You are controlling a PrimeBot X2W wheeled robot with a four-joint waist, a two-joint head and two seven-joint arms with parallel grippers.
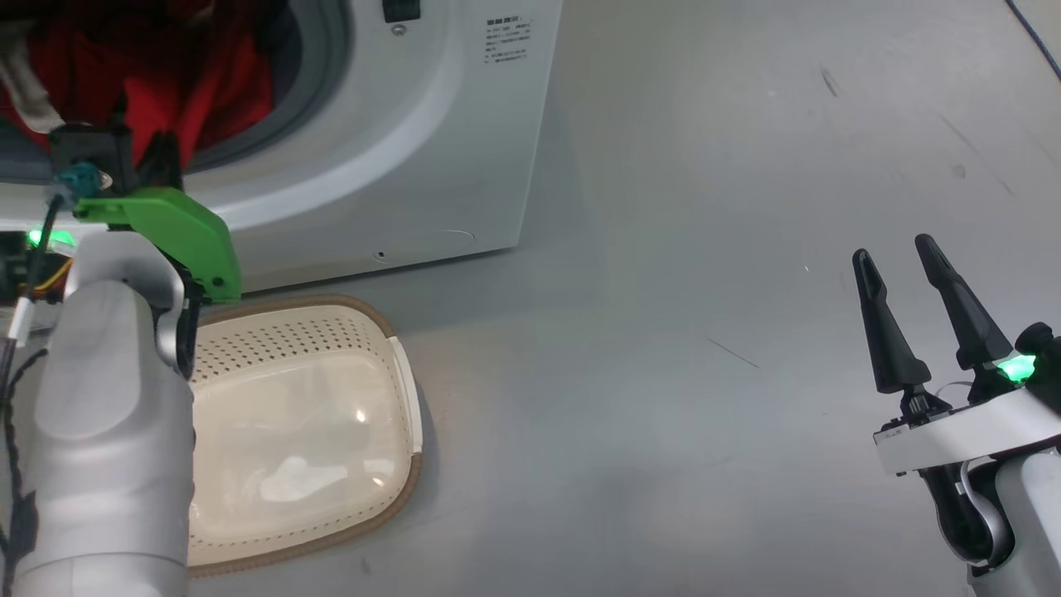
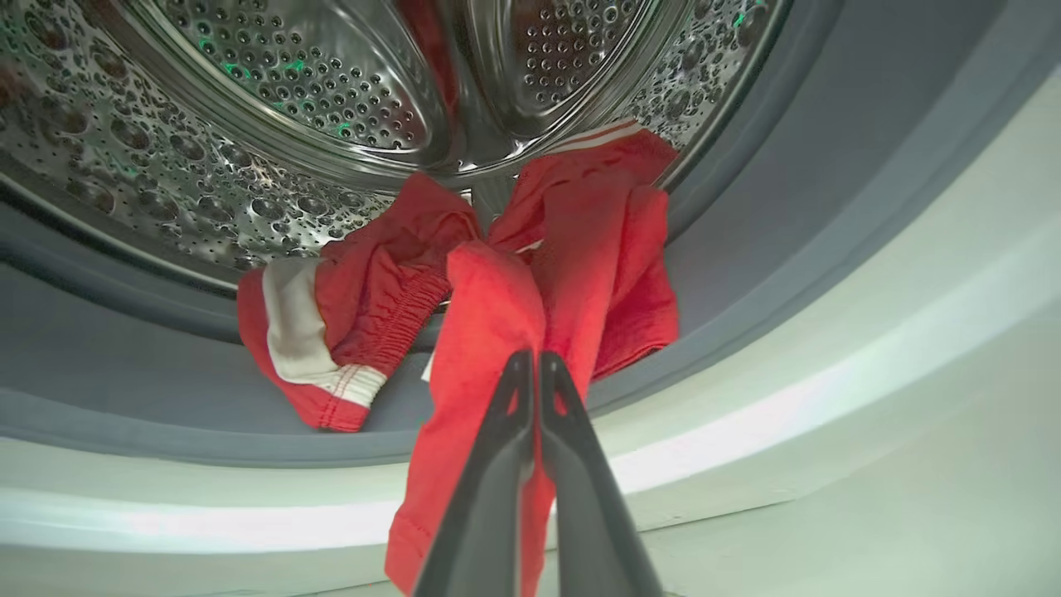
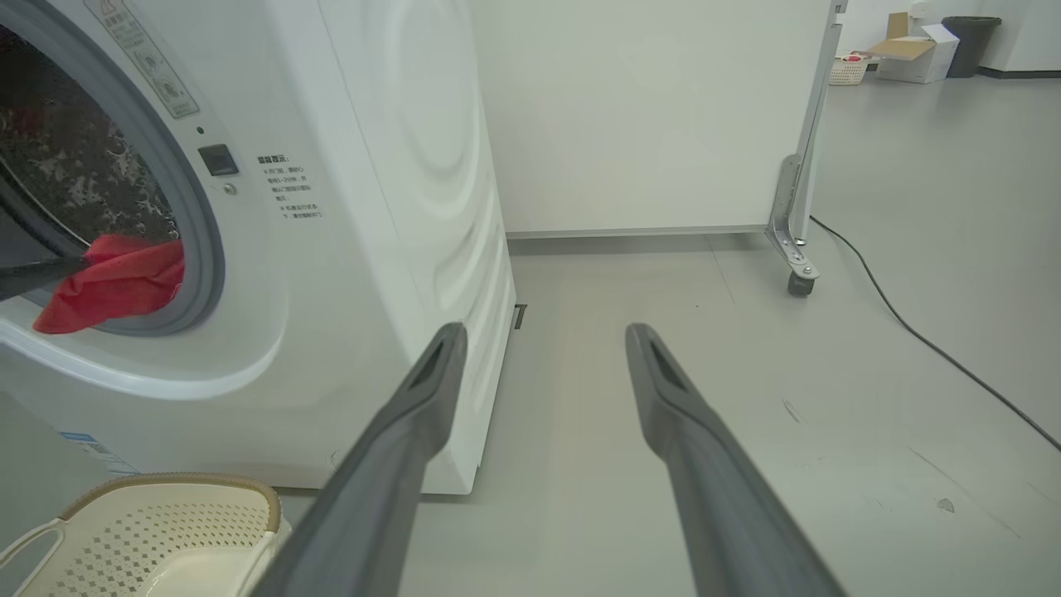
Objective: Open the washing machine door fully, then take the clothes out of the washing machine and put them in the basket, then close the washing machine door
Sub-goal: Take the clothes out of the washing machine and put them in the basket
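**Grey floor, washer mouth exposed, left gripper pinching red garment**

Grey floor (image 1: pixel 704 249), scuffed, fills the right of the head view. White partition on a caster (image 3: pixel 796 282) stands behind, with a black cable (image 3: pixel 912 332) trailing over the floor.

The washing machine (image 1: pixel 398 166) is at upper left of the head view, with its steel drum (image 2: pixel 331 83) and grey gasket (image 2: pixel 746 249) exposed. The basket (image 1: pixel 282 344) sits on the floor just in front of the machine, below the drum mouth, nothing in it.

The clothes (image 2: pixel 572 249), red with white trim, are bunched at the front of the drum. They drape over the gasket, and one fold hangs down past the white front lip.

Left arm: the pale forearm (image 1: pixel 108 431) rises from lower left, with a green wrist bracket (image 1: pixel 178 228) above the basket's far left corner, reaching up to the drum mouth. Left gripper (image 2: pixel 535 361) has its fingers pressed together, clamped on the hanging red fold.

Right arm: low at lower right, well apart from the machine and over bare floor. Right gripper (image 1: pixel 893 247) points up and away, fingers spread, holding nothing.
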